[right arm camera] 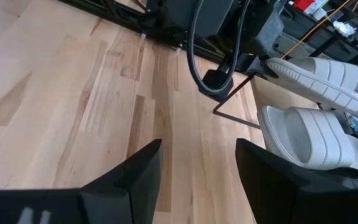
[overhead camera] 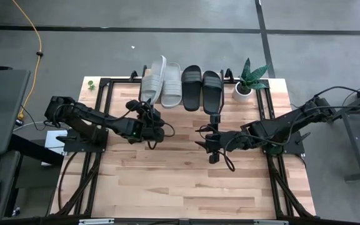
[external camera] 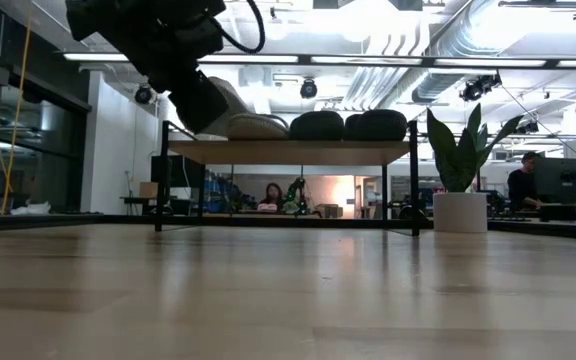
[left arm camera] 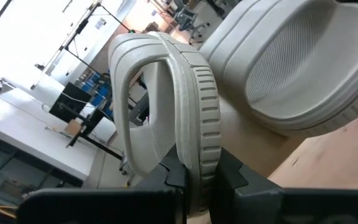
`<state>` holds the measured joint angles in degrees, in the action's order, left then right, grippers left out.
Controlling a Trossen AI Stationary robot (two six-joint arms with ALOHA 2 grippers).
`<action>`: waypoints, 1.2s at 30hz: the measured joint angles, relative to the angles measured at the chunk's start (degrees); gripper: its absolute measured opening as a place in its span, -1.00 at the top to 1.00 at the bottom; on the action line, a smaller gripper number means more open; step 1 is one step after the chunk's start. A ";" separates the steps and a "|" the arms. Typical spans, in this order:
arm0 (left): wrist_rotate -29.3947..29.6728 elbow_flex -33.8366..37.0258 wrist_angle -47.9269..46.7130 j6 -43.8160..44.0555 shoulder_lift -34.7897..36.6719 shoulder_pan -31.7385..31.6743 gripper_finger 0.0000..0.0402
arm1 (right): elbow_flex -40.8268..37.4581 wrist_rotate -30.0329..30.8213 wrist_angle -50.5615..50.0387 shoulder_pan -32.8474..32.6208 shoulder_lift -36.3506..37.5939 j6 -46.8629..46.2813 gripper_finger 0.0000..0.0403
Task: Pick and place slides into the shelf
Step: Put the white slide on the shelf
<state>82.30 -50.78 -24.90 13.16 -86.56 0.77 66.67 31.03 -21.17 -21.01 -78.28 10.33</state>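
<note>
1. Left gripper (overhead camera: 147, 111) was clamped on the edge of a light grey slide (overhead camera: 154, 77), pads pinching its sole rim; the slide was tilted on its side, leaning at the shelf's left end against the second grey slide (overhead camera: 172, 84), which lay flat; whether the tilted one touched the board could not be told.
2. Shelf (external camera: 288, 151) stood at the table's far edge; two black slides (overhead camera: 201, 87) lay flat side by side on it, right of the grey pair; a potted plant (overhead camera: 247, 80) stood just beside the shelf's right end.
3. Right gripper (overhead camera: 212, 139) hung over the bare tabletop (overhead camera: 186, 181), fingers about half open, holding nothing.
4. Handling judgement: the slide looked light, foam-like and slightly yielding; ribbed sole edge should give friction; a rim pinch lets it pivot, so a hold nearer the mid-sole or across the strap would steady it.
</note>
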 joint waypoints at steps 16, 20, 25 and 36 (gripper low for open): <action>-2.28 -0.07 -10.89 8.87 0.00 0.00 0.92 | 0.00 0.00 -0.02 0.00 0.00 -0.33 0.03; -2.39 -0.11 -13.95 12.68 0.02 -0.01 0.92 | 0.00 0.00 -0.04 0.00 0.00 -0.31 0.03; -3.05 -0.11 -13.65 13.05 0.02 -0.02 0.92 | 0.00 0.02 -0.04 0.00 0.00 -0.31 0.03; -6.99 -0.09 -11.18 11.00 0.04 -0.02 0.43 | 0.00 0.02 -0.04 0.00 0.00 -0.28 0.03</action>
<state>75.31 -50.87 -36.08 24.16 -86.52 0.75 66.67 31.05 -21.21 -21.02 -78.28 10.04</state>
